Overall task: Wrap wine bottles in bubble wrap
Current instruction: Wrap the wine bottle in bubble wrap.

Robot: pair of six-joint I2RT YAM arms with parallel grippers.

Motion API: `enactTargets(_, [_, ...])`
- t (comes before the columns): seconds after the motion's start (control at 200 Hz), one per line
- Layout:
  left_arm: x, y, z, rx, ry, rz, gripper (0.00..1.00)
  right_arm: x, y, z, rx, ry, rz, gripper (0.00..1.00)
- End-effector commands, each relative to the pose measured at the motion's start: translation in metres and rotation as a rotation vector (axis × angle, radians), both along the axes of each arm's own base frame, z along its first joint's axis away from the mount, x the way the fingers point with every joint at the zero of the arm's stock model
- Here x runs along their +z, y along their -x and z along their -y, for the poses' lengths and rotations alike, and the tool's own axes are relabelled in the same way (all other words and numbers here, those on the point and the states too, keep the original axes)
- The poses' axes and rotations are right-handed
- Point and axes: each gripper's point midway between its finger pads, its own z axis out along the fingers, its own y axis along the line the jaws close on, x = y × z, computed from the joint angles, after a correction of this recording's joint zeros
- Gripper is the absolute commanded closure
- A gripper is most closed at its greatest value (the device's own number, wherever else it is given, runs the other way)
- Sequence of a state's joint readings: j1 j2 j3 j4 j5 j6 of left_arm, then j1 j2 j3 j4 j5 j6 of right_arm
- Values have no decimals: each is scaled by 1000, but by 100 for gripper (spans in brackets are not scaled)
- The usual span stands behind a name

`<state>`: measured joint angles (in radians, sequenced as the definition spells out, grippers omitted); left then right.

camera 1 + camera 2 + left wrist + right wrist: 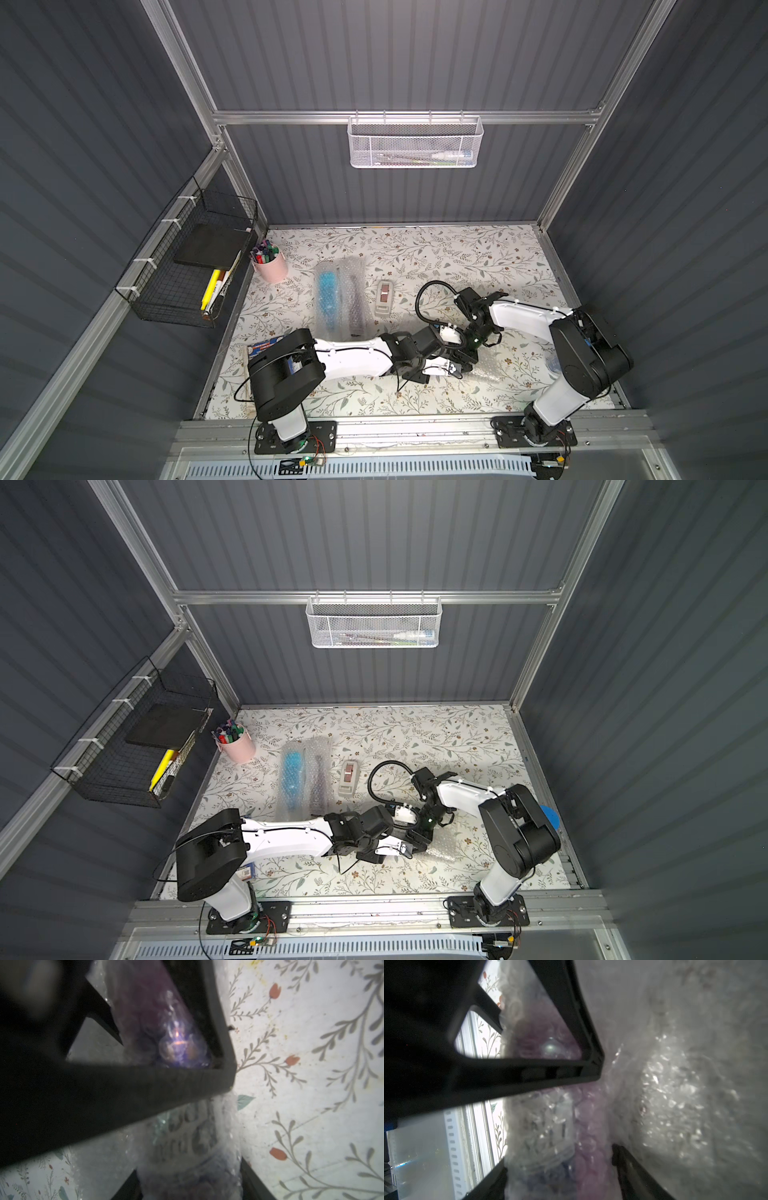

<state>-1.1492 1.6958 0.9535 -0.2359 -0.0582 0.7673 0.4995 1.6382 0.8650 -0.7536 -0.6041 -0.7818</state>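
Purple bottle (149, 1007), dark glass, white label blurred under clear bubble wrap (675, 1095), is at near centre of the floral table (478, 257). Left gripper (236, 1120): jaws clamp the wrapped bottle. Right gripper (607, 1109) straddles it; grip or release cannot be told. Blue bottle (328, 291) lies wrapped, far left, beside another wrapped dark bottle (353, 299).

Pink marker cup (273, 268) back-left; tape dispenser (384, 298) mid-table; white mesh basket (415, 143) on rail.
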Motion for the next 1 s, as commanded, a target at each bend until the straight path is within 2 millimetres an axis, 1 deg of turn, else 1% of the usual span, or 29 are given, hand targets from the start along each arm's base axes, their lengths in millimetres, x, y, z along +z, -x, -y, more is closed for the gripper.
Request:
enactTargets(0.0, [-18,-20,-16,189,-49,-105,50,18,12,-6,26,-37,16,23])
enactTargets(0.09, [-23,-20,-22,203,-78,-140,47,34,12,-1,19,-22,55,20])
enactTargets(0.14, [-24,-20,-25,214,-86,-172,46,41,12,6,15,-3,95,17])
enactTargets(0.235, [-24,-20,-28,232,-89,-240,46,47,15,22,7,40,185,13])
enactTargets(0.295, [-25,-18,-30,233,-96,-269,47,50,18,29,-3,48,228,11])
enactTargets(0.335, [-28,-17,-31,233,-109,-288,47,56,17,33,-23,37,288,10])
enactTargets(0.4, [-31,-16,-33,245,-132,-317,47,60,13,39,-51,31,374,9])
enactTargets(0.49, [-28,-12,-30,257,-127,-405,47,62,15,48,-47,28,468,9])
enactTargets(0.6, [-20,-4,-22,260,-102,-565,47,61,29,59,37,21,550,9])
enactTargets(0.63, [-18,-3,-20,263,-100,-606,47,57,35,62,85,16,574,9])
enactTargets(0.65, [-16,-3,-18,266,-101,-635,47,53,34,69,104,48,605,9])
enactTargets(0.715, [-15,1,-17,276,-129,-739,46,47,35,75,183,51,708,9])
enactTargets(0.74, [-13,6,-16,276,-137,-786,46,46,34,74,212,36,758,9])
enactTargets(0.765, [-15,9,-19,289,-152,-839,46,47,30,72,229,19,816,9])
enactTargets(0.77, [-12,7,-15,286,-143,-841,46,47,29,72,233,14,839,9])
enactTargets(0.805, [-5,9,-10,286,-134,-905,45,55,18,66,208,-19,937,8])
enactTargets(0.82, [-5,11,-9,286,-135,-937,45,59,12,63,195,-33,979,8])
enactTargets(0.845, [-5,13,-9,287,-144,-971,44,62,9,59,210,-46,1026,8])
enactTargets(0.87, [-7,14,-10,297,-160,-996,44,63,6,56,234,-51,1053,8])
enactTargets(0.936, [-10,18,-11,320,-197,-1065,44,61,3,52,314,-24,1075,8])
enactTargets(0.986, [-13,16,-11,342,-221,-1085,46,60,1,42,335,-46,1087,8])
enactTargets(0.996, [-15,16,-12,346,-226,-1088,47,63,-1,38,337,-57,1104,8])
